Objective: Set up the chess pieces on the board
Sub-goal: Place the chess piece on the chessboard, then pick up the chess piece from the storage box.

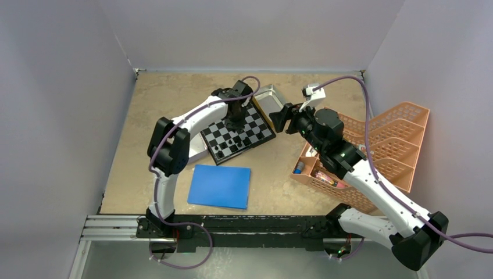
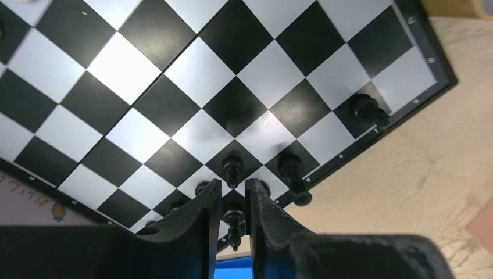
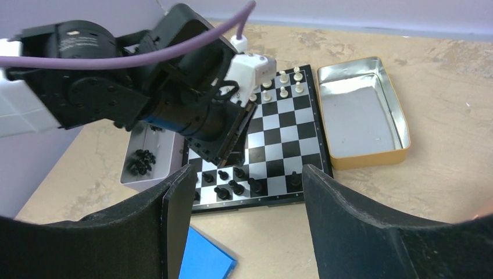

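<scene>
The board (image 1: 238,136) lies in the middle of the surface (image 1: 145,116), and the setup looks well along. A small cluster of black pieces (image 3: 232,186) stands along its near edge, and two rows of white pieces (image 3: 282,84) along the far edge. Most back-row squares are filled. More black pieces wait loose in a tray (image 3: 136,142) just left of the board. The left tool (image 2: 233,185) hangs low over the near edge, its jaws almost together with no piece between them. The right tool (image 1: 279,119) hovers beside the board, jaws wide apart and empty.
</scene>
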### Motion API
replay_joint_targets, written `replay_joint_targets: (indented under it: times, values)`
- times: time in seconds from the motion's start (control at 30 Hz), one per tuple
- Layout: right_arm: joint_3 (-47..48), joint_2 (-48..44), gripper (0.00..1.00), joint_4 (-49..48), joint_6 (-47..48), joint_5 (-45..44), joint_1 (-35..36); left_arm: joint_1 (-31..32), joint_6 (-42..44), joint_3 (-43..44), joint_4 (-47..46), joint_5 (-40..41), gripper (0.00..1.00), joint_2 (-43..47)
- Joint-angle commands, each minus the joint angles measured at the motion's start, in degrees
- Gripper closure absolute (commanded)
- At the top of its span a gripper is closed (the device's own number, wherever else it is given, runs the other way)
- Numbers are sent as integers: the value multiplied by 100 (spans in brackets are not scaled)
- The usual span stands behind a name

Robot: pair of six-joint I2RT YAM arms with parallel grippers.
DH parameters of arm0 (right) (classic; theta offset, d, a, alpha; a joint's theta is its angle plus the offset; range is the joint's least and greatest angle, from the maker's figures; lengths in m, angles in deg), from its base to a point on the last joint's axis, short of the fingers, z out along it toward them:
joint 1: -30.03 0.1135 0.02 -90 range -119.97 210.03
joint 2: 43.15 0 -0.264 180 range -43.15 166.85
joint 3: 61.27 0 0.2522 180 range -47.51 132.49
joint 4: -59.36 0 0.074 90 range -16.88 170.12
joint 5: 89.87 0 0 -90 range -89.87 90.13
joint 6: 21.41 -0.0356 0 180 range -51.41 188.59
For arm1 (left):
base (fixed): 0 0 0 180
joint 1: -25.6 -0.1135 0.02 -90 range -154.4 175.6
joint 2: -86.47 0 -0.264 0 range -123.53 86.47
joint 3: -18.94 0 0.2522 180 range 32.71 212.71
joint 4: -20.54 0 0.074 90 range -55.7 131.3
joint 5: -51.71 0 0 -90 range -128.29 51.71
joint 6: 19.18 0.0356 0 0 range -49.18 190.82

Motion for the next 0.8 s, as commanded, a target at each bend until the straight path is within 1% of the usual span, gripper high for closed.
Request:
replay_joint_targets:
  times: [0.0,0.13,0.23,0.3,0.37,0.47,0.53,0.63,0.77]
  values:
    - [-48,-86,30,-276,83,50,-13,-58,-9,-97,-269,202,80,755]
    - [-86,-121,30,-323,59,80,-17,-253,-133,-268,-268,224,80,997]
    - [-100,-156,30,-323,55,91,-17,-660,-295,-645,-491,54,80,1337]
    - [-119,-197,30,-323,50,104,-17,-1099,-453,-1102,-801,-414,80,1650]
    - [-129,-231,30,-315,46,111,-13,-1623,-692,-1668,-1208,-1051,80,2016]
    - [-139,-269,30,-284,57,98,-17,-2272,-1037,-2496,-1845,-1679,80,2534]
    - [-148,-286,30,-282,63,98,-17,-2675,-1294,-2915,-2169,-2005,78,2833]
    - [-163,-287,30,-286,72,100,-17,-3178,-1756,-3419,-2597,-2483,76,3049]
    - [-168,-276,30,-303,72,105,-13,-3547,-2285,-3944,-3127,-2742,77,3193]
